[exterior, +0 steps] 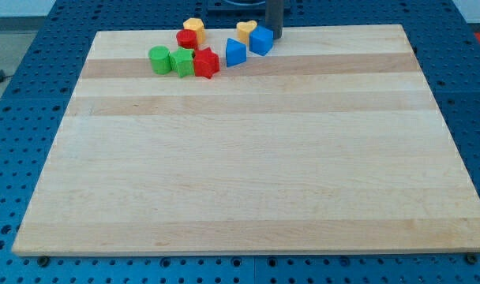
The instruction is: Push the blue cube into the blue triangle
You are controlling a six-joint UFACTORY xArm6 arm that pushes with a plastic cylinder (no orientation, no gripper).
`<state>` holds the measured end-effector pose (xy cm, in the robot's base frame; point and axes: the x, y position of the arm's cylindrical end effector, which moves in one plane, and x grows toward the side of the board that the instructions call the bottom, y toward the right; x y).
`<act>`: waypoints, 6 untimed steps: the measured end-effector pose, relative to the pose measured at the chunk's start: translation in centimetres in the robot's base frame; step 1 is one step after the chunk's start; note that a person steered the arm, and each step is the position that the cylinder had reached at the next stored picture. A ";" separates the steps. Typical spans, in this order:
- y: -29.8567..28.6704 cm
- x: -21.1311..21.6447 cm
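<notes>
Tip: my tip (275, 36) sits at the view's top edge of the tabletop (240, 158), right behind the blue cube and touching or nearly touching its upper right side; I can't tell which
Hand: there is no hand to open or close, only the dark rod coming down from the view's top
Blue cube: the blue cube (261, 40) lies just below-left of the tip, close to the tabletop's far edge
Blue triangle: the blue triangle (235, 52) lies just to the view's left of the cube and a little lower; their edges look touching or a hair apart
Yellow heart: a yellow heart (245, 31) sits tight against the cube's upper left
Red star: a red star-like block (206, 62) lies left of the triangle, near but apart
Green pair: a green block (181, 61) touches the red star's left side, and a green cylinder (159, 58) sits just beside that
Back pair: a red cylinder (186, 39) with a yellow block (194, 28) right behind it, above the green pair
Surround: blue pegboard (35, 71) around the tabletop
</notes>
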<state>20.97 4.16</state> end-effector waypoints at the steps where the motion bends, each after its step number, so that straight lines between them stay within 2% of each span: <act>1: 2.3 0.0; 2: 6.2 0.9; 3: 4.7 1.0; 4: -0.2 1.0; 6: -3.9 1.7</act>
<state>22.65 0.23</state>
